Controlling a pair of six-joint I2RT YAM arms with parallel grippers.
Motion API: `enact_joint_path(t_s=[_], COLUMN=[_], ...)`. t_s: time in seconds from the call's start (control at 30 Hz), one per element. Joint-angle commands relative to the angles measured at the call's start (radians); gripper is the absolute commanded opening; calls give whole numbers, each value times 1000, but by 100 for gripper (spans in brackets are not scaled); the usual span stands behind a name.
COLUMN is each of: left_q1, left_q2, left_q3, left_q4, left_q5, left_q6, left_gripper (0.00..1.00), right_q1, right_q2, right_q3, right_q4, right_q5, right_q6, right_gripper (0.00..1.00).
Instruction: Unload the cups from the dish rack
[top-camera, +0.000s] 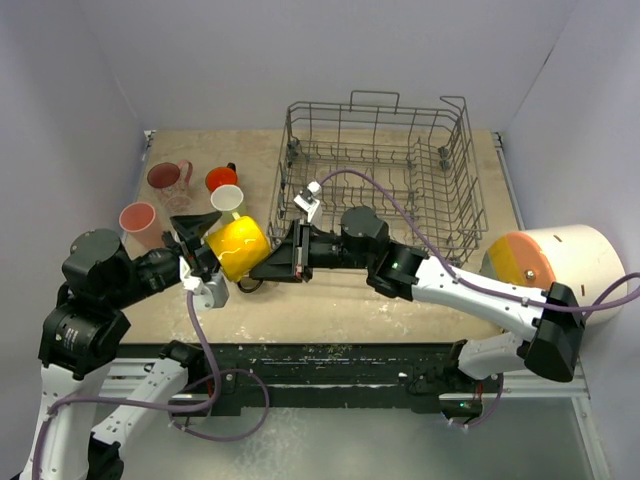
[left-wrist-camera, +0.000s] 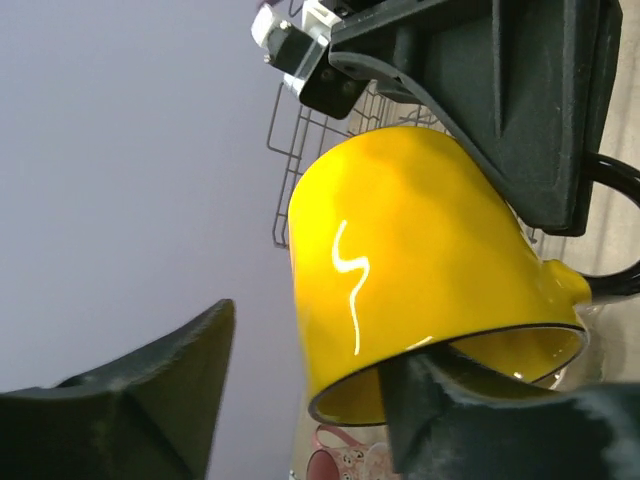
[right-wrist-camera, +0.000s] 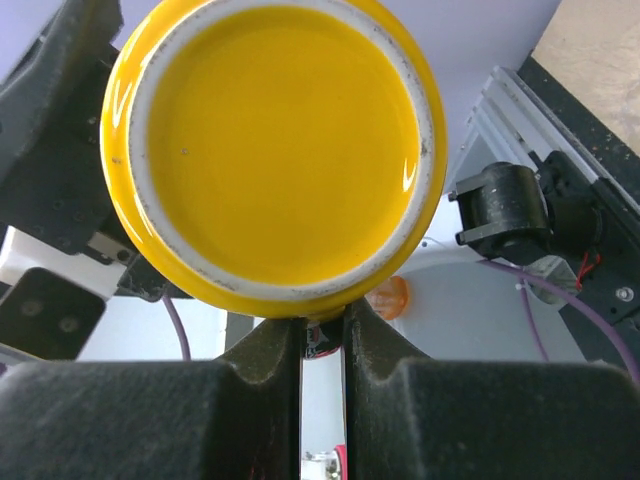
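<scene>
Glossy, rounded yellow mug (top-camera: 238, 247)

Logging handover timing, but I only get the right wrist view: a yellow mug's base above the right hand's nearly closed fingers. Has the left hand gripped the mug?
Observer: No. The left wrist view shows the left hand straddling the yellow mug at its wall, one finger at its mouth, the other clear of the outside.
Operator: What is the right hand pinching?
Observer: The mug's black handle, which sticks out from behind that hand's finger in the left wrist view.
Operator: Any cups in the rack?
Observer: None show inside the dish rack in the top view.
</scene>
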Motion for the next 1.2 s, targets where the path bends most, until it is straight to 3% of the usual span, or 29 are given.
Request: enact_joint_path(t_s=[0.0, 0.1, 0.33, 0.43, 0.5, 0.57, 0.6, 0.7, 0.8, 0.9, 1.17], left_q1=[2, 3, 2, 2, 2, 3, 3, 2, 0, -40, -315], left_q2=[-17, -21, 13, 23, 24, 45, 64, 157, 276, 396, 625], left_q3=[-14, -27, -32, -43, -61, -74, -73, -70, -49, -12, 0], left_q4=[61, 60, 22, -4, -6, -36, -75, -174, -231, -293, -231], left_q5=[40, 50, 93, 105, 108, 123, 131, 108, 74, 27, -211], left_q6=[-16, -13, -15, 1, -14, -35, -35, -33, -31, 11, 81], left_gripper=[52, 42, 32, 5, 0, 0, 0, 0, 0, 0, 0], right_q1=[25, 44, 59, 57, 35, -19, -63, -246, -365, -396, -412], right_q2=[-23, -10, 5, -34, -94, -165, -196, -273, -292, -258, -174], right_q3=[-49, -69, -73, -95, -101, -42, -7, 61, 149, 255, 319], right_q4=[301, 373, 412, 374, 254, -78, -249, -593, -811, -989, -1053], right_q5=[20, 21, 2, -24, -5, 84, 129, 234, 341, 516, 679], right_q6=[91, 122, 131, 126, 70, -83, -155, -319, -445, -537, -551], right_gripper=[0, 0, 4, 7, 18, 48, 58, 78, 87, 92, 100])
